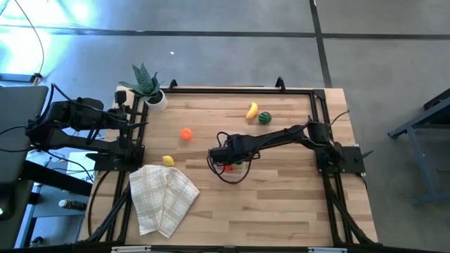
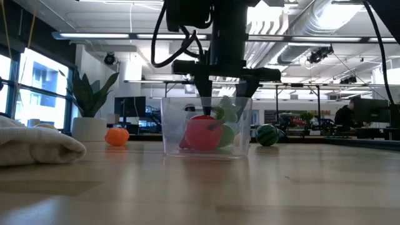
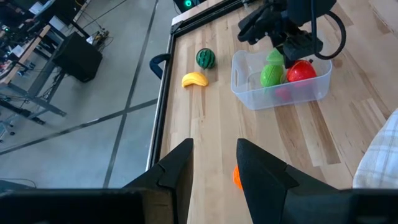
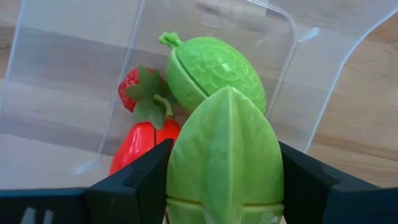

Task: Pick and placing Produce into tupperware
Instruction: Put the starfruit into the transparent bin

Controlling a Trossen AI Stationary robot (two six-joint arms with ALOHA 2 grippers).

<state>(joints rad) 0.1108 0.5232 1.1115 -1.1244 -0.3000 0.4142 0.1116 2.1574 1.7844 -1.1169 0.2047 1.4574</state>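
One clear tub [image 3: 281,84], four toy fruits inside it, one banana [image 1: 252,110], one striped melon [image 1: 264,118], one orange [image 1: 185,133], one lemon [image 1: 168,160], one checked cloth [image 1: 162,197], one potted plant [image 1: 146,86], two robot arms

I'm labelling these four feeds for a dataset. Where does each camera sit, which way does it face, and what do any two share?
High view: overhead, facing down; both arms, tub under the right tool.
Low view: table height, facing the room; right arm descends into the tub.
Left wrist view: on the left arm at the table edge, facing across; left tool open.
Right wrist view: above the tub, facing down; fingers clamp a light green fruit.
Shared: high and left wrist views both show the banana and melon.
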